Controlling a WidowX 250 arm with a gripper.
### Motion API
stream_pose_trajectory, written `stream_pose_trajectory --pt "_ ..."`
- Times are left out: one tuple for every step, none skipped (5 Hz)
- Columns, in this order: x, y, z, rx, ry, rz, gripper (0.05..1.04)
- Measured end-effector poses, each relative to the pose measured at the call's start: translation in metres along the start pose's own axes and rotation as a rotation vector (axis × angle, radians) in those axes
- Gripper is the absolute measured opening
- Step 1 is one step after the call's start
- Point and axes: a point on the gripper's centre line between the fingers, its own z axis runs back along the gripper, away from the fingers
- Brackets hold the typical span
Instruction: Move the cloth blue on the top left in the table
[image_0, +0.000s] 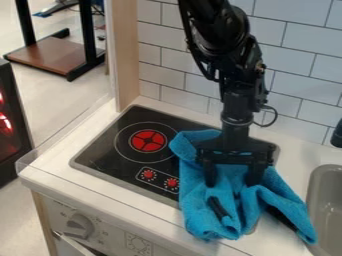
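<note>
Camera view. Item: one cloth (197, 222), blue, crumpled into deep folds; lies in the lower centre to lower right of the frame, its left part over the right side of the stove top (99, 150), its lower part on the white counter (73, 179), one corner pointing to the lower right beside the sink (313, 186). Item: one black gripper (232, 181), pointing down from the top centre, directly over the cloth; two fingers spread apart, open, blue folds showing between and below them. Item: one thin cable (274, 117), looped at the right of the arm. Item: two narrow dark pieces (217, 207) among the lower folds, one left, one right; nature cannot be told.

Fixtures: stove top, black with a grey rim, set at a slant across the centre left; one red burner (148, 141) inside a thin ring; two red knobs (148, 174) in a panel near its front edge. Sink, grey, at the right edge. Large grey dial (79, 226) on the front panel, lower left. White tiled wall (304, 85), upper right; pale wooden post (125, 55), at the tiles' left end. Brown board (57, 56) in a black frame, on the floor, upper left.
</note>
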Motion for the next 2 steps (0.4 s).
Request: stream_pose_trajectory --pt "0.005 0.004 0.0 0.01 -0.021 0.023 0.999" --pt "0.018 0.018 0.001 0.007 -0.046 0.101 0.999"
